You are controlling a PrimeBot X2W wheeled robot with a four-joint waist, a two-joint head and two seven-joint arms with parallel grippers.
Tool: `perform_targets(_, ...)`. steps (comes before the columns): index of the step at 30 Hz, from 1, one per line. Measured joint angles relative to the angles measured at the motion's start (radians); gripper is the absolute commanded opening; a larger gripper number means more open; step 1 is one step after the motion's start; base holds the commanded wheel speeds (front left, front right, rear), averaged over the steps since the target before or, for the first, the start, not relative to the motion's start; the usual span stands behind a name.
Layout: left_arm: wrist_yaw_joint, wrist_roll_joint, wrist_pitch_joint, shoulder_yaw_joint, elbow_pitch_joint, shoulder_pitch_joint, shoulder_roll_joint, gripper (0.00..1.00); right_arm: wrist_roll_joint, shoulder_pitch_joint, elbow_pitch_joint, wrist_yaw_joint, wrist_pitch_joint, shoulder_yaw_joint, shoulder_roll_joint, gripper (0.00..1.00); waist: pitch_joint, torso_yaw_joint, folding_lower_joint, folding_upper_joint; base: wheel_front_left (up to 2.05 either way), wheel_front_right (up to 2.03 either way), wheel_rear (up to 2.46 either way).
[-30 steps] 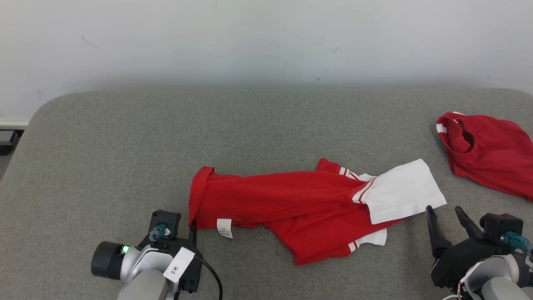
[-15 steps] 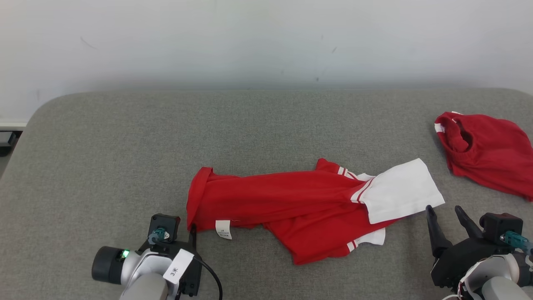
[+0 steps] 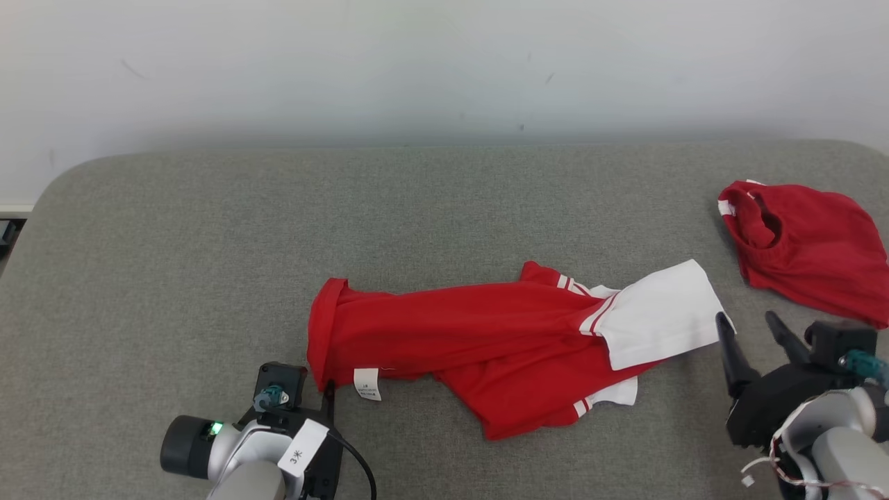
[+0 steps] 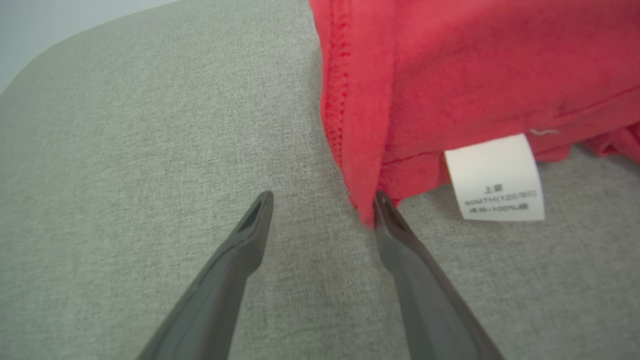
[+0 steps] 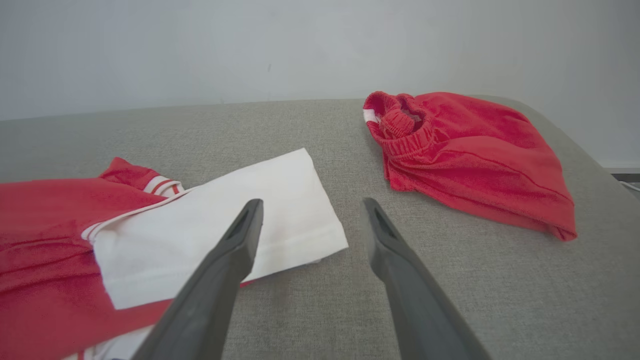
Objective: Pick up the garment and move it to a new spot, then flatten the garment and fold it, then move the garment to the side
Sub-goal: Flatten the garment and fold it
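1. since it takes up most of the head view, start with the grey padded table (image 3: 208, 243): rounded corners, pale wall behind it, and everything else lies on it.
2. the garment (image 3: 451, 326), a red shirt with white striped trim, lies rumpled and stretched sideways across the middle-front of the table. it's bunched lengthwise, not flat. its white sleeve (image 3: 660, 316) lies smooth on top at the robot's right end.
3. a second piece, red shorts (image 3: 812, 250) with an elastic waistband, sits crumpled near the table's far right edge, apart from the shirt with bare table between them.
4. the right gripper (image 3: 747, 318) is just beside the end of the white sleeve, fingers spread wide with nothing between them. in the right wrist view one finger lines up over the sleeve's hem and the other over bare table. can't tell if it's touching the cloth.
5. the left gripper (image 4: 322, 196) is at the shirt's left end, also spread wide and holding nothing. in its wrist view one fingertip sits right up against the lower corner of the red hem, and the other is over bare table.
6. a small white care label (image 4: 495, 177) pokes out from the shirt's front edge, just beside that fingertip.
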Motion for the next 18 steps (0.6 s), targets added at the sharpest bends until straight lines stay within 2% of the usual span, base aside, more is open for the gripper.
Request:
perform_targets(4,-0.001,-0.001,-0.002,-0.005,0.003,-0.008,-0.004,1.00,-0.005,-0.028,0.041,-0.001,0.028,0.001,-0.027,1.00,0.005,0.003,0.0000,0.0000,0.00,0.00,0.00)
perform_targets(18,-0.009,-0.015,-0.021,-0.012,0.008,-0.021,-0.008,1.00,-0.019,-0.144,0.229,0.018,0.141,0.050,-0.014,1.00,0.028,0.022,0.0000,0.0000,0.00,0.00,0.00)
